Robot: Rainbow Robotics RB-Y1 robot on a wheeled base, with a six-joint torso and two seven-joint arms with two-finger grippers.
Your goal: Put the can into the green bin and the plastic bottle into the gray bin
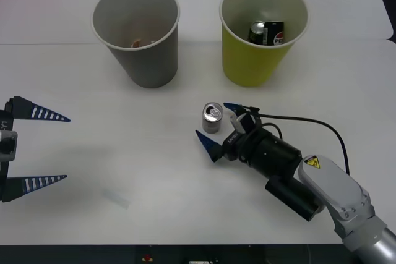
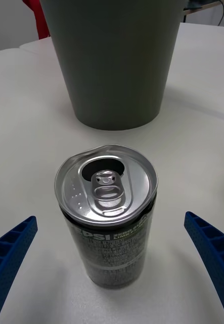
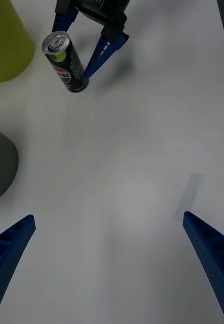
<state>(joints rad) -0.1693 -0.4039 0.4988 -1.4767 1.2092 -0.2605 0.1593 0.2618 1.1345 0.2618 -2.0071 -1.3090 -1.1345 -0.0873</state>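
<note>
The can [image 1: 212, 118] stands upright between the right pincer's [image 1: 220, 127] wide-open fingers, apparently not yet touched.

We see a small metal drinks can [image 2: 107, 212] with a bright, glossy brushed-silver lid and a darker printed wall with a soft sheen. The white surface [image 1: 124, 165] looks smooth and matt. The large gray cup-shaped bin [image 1: 137, 32] and the large yellow-green cup-shaped bin [image 1: 260, 29] look matt outside, with pale off-white paper-like insides. The ribbed blue fingers of the right end effector [image 1: 224, 127] look like matt plastic.
</note>
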